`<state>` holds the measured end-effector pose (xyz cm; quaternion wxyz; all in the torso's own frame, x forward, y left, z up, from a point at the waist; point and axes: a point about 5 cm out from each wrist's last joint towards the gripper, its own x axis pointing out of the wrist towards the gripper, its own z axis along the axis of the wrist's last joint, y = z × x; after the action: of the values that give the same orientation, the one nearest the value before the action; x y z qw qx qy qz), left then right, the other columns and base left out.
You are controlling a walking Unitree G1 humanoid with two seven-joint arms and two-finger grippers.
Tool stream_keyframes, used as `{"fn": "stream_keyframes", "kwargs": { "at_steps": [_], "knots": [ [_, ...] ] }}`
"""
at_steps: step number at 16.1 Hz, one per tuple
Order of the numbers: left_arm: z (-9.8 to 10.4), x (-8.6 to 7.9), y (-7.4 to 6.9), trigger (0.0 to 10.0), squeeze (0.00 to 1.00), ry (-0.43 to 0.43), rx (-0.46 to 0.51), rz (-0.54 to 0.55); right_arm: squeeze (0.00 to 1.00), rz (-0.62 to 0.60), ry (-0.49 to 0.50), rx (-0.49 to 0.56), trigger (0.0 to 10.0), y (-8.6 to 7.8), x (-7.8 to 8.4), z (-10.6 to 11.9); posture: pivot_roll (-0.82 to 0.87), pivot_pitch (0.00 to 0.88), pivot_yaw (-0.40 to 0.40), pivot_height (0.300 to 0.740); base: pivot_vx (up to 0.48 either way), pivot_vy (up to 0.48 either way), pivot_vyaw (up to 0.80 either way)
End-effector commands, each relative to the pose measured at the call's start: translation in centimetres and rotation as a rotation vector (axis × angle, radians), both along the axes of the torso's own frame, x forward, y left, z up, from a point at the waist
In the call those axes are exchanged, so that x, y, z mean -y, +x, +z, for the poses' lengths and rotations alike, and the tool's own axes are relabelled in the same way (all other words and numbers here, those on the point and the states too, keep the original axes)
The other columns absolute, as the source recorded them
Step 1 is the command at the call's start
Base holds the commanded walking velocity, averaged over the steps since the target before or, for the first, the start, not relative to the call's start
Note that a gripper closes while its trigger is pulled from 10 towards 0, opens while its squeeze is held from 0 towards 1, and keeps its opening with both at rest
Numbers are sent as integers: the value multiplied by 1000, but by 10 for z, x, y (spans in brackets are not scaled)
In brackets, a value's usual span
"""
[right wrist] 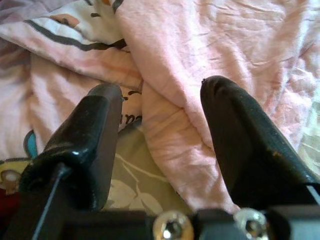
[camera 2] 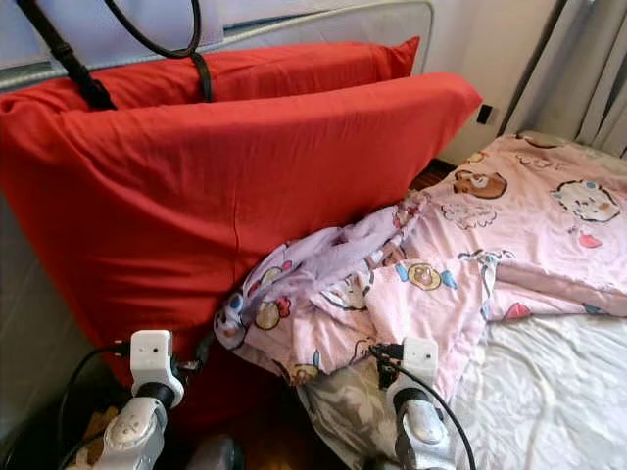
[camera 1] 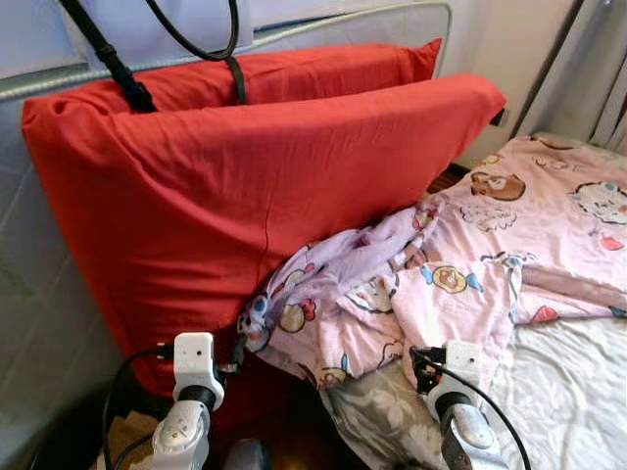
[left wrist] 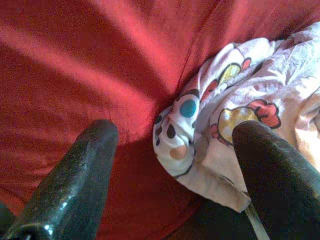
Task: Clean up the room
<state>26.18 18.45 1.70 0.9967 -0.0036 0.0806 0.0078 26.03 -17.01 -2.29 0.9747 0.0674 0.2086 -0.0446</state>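
Bed [camera 1: 578, 392] with red pillows [camera 1: 245, 186], rumpled quilt [camera 1: 470, 264]

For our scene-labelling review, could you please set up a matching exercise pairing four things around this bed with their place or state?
Things:
1. red pillows
2. cartoon-print blanket
3. left gripper
4. right gripper

Place or state:
A. open, at the blanket's corner beside the red pillow
B. crumpled across the bed, one end bunched against the pillows
C. standing on edge against the headboard
D. open, fingers astride a pink fold of the blanket

Pairs: 1-C, 2-B, 3-A, 4-D
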Motion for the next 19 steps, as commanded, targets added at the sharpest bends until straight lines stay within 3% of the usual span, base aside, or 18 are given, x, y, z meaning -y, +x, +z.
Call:
{"fn": "stream_keyframes", "kwargs": {
  "at_steps": [1, 5, 6, 11, 18, 19],
  "knots": [
    [0, -1, -2, 10000, 0, -1, -10, -5, 0, -9, -23, -15, 10000, 2, 1, 0, 37, 0, -14, 615, 0, 0, 0],
    [0, -2, -4, 10000, 0, 4, -11, -13, 0, -110, -38, -94, 10000, 3, 16, -3, 48, 0, -10, 615, 0, 0, 0],
    [0, -2, -5, 10000, 0, 7, -12, -15, 1000, -165, -38, -131, 10000, 1, 26, -4, 54, 6, -8, 615, 0, 0, 0],
    [6, -7, -8, 10000, 0, 21, -3, -29, 1000, -224, -76, -249, 10000, -6, 47, -10, 89, 60, -3, 615, 0, 0, 0],
    [25, -13, -19, 10000, 0, 39, 37, -40, 1000, -135, -44, -262, 10000, -3, 38, -11, 132, 147, 6, 615, 0, 0, 0],
    [28, -13, -24, 10000, 0, 41, 39, -39, 659, -126, -40, -260, 10000, -1, 35, -10, 137, 158, 6, 615, 0, 0, 0]
  ]
}}
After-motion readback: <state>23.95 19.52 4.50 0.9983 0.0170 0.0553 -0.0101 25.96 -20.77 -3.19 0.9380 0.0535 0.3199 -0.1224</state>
